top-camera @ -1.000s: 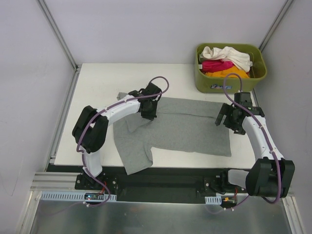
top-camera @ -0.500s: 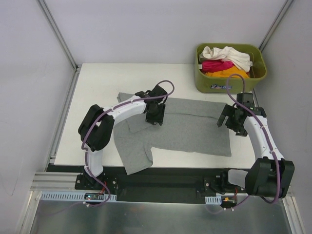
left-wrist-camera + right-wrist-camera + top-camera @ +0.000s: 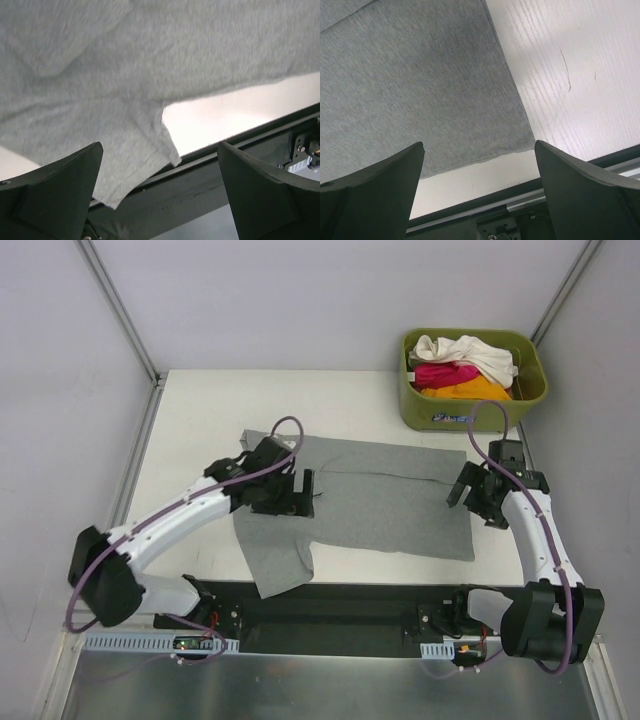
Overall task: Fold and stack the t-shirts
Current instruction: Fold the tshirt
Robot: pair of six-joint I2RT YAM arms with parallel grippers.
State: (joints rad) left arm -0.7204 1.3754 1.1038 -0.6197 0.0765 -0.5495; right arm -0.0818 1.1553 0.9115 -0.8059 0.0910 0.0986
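A mid-grey t-shirt (image 3: 390,505) lies spread flat across the white table (image 3: 200,410). One sleeve (image 3: 280,570) hangs over the table's front edge. My left gripper (image 3: 306,496) hovers over the shirt's left part, open, with nothing between its fingers. The left wrist view shows the grey cloth (image 3: 125,75) and that sleeve below the left gripper (image 3: 159,150). My right gripper (image 3: 470,502) is open above the shirt's right edge. In the right wrist view the shirt's near right corner (image 3: 520,142) lies under the right gripper (image 3: 479,145). Cream-white (image 3: 465,352), magenta-pink (image 3: 440,374) and orange (image 3: 470,390) t-shirts are bundled in the bin.
An olive-green plastic bin (image 3: 425,410) stands at the back right corner, just beyond my right arm. The black front rail (image 3: 350,605) runs along the table's near edge. Metal frame posts rise at the back left (image 3: 120,310) and back right (image 3: 570,285).
My left gripper has gone from shut to open, letting go of the grey cloth, and has drawn back toward the near left. The right gripper has barely shifted.
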